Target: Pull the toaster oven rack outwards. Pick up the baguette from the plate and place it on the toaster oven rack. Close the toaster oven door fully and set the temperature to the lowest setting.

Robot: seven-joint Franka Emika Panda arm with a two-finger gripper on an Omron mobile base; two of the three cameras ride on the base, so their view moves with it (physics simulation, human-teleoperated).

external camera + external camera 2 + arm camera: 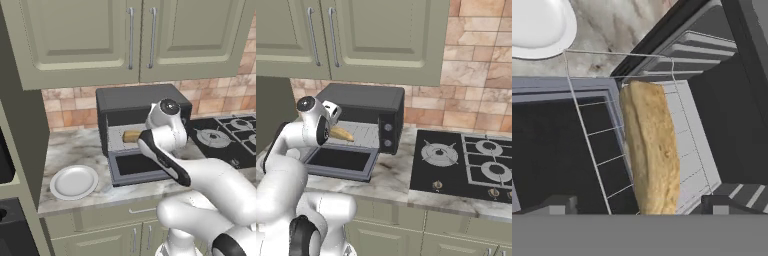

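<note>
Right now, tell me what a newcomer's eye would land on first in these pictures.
First, the golden baguette lying on the pulled-out toaster oven rack, above the toaster oven door, which hangs fully open. The open gripper sits right over the bread, its fingers apart on either side and not gripping it. To the left on the marble counter, the white plate has nothing on it.

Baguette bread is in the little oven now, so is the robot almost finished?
Partly. Done: the toaster oven rack is pulled out, the baguette lies on it, and the plate is bare. In hand: the gripper hangs open over the bread, fingers apart on either side. Left: the toaster oven door is hanging open and needs shutting, then a knob must go to the lowest heat.
</note>
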